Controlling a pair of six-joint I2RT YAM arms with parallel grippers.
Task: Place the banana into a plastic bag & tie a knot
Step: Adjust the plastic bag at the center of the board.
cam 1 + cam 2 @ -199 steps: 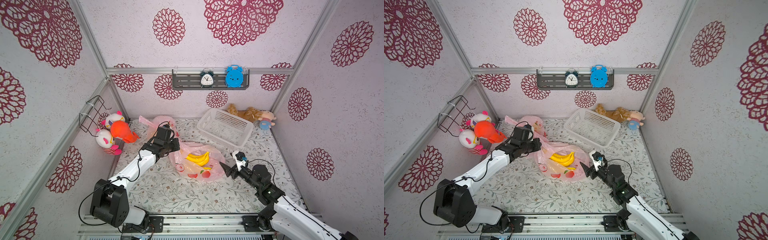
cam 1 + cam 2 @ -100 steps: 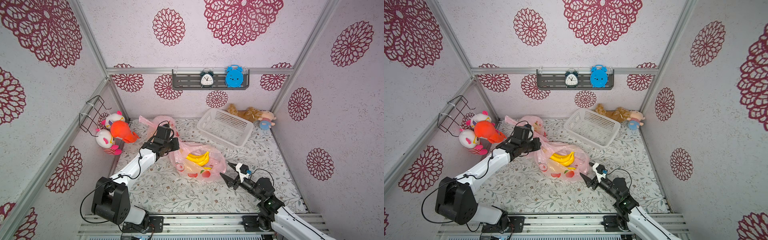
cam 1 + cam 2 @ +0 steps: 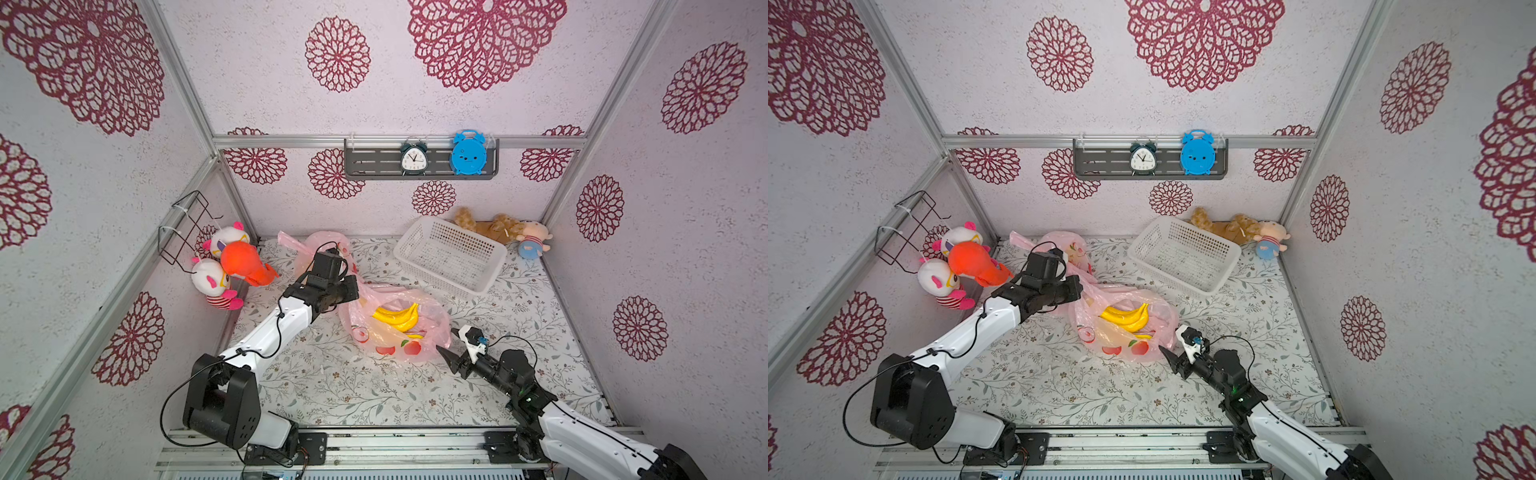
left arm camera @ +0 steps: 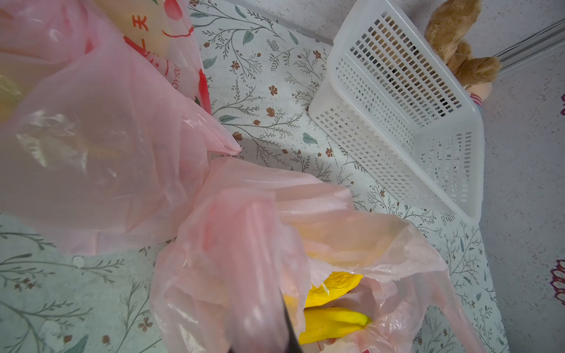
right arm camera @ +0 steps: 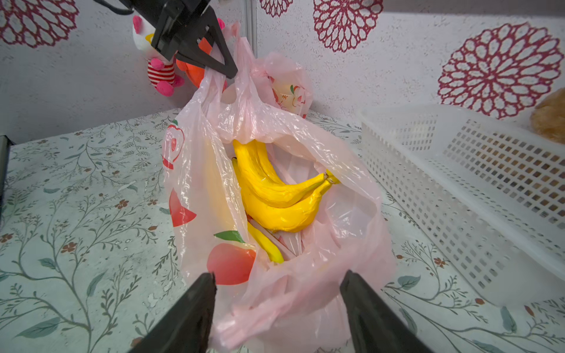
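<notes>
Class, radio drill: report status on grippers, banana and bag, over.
Left gripper shut on bag handle. Right gripper open, astride bag's near edge. Banana inside, no knot yet. Basket close alongside.

Yellow banana bunch lies inside the crumpled, open pink plastic bag.

Staged lab booth: aluminium frame, flower wallpaper, plush toys, shelf clocks.
</notes>
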